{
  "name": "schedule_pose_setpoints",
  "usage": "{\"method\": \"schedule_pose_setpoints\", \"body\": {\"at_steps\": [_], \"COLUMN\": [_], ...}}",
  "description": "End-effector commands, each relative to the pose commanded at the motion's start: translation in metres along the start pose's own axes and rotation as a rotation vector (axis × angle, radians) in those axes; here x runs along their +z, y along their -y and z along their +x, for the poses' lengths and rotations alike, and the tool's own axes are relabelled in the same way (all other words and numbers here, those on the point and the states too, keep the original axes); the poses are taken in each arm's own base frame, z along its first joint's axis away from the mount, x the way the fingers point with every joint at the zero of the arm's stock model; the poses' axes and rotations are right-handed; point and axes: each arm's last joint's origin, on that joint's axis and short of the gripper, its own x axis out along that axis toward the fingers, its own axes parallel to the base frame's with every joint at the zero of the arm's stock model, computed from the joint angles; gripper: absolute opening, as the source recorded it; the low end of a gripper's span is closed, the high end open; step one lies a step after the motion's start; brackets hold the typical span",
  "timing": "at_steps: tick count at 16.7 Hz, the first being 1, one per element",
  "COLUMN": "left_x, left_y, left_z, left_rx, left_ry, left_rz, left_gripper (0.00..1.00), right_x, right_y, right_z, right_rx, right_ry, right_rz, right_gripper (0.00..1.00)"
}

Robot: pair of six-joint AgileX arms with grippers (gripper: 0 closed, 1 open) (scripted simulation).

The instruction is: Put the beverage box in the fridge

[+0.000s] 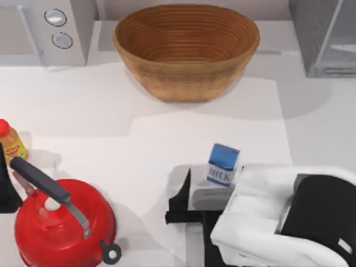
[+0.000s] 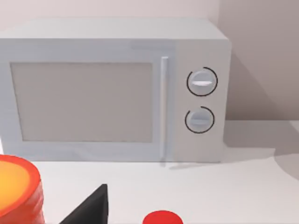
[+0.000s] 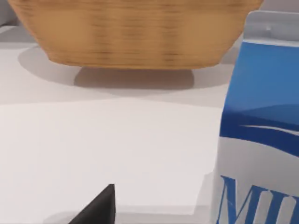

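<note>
The basket (image 1: 186, 50) stands at the far middle of the table (image 1: 167, 133). The box with two dials (image 1: 53, 30) is at the far left corner, and the fridge (image 1: 328, 36) is at the far right corner, so the basket is between them. The beverage box (image 1: 223, 164) stands upright on the table, well in front of the basket and a little to the right. The right gripper (image 1: 192, 194) is just in front of the beverage box, with one finger (image 1: 181, 203) to its left. The kettle (image 1: 64, 225) sits at the near left. The bottle (image 1: 11, 142) stands behind the kettle, at the left edge. The left arm (image 1: 6, 186) is parked at this edge, beside the kettle.
</note>
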Motion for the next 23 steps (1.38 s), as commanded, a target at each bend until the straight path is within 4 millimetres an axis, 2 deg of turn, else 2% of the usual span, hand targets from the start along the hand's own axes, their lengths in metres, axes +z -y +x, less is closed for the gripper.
{"method": "schedule_pose_setpoints", "body": {"at_steps": [10,18,23], "left_x": [0.0,0.0,0.0], "left_y": [0.0,0.0,0.0], "left_z": [0.0,0.0,0.0], "left_rx": [0.0,0.0,0.0], "left_ry": [0.0,0.0,0.0], "left_rz": [0.0,0.0,0.0], "left_gripper": [1.0,1.0,1.0], "right_x": [0.002,0.001,0.001], "right_y": [0.011,0.015,0.015], "right_z": [0.028,0.032,0.032], "right_rx": [0.0,0.0,0.0], "right_ry": [0.007,0.006,0.006], "right_rz": [-0.003,-0.003,-0.003], "right_gripper": [1.0,1.0,0.62]}}
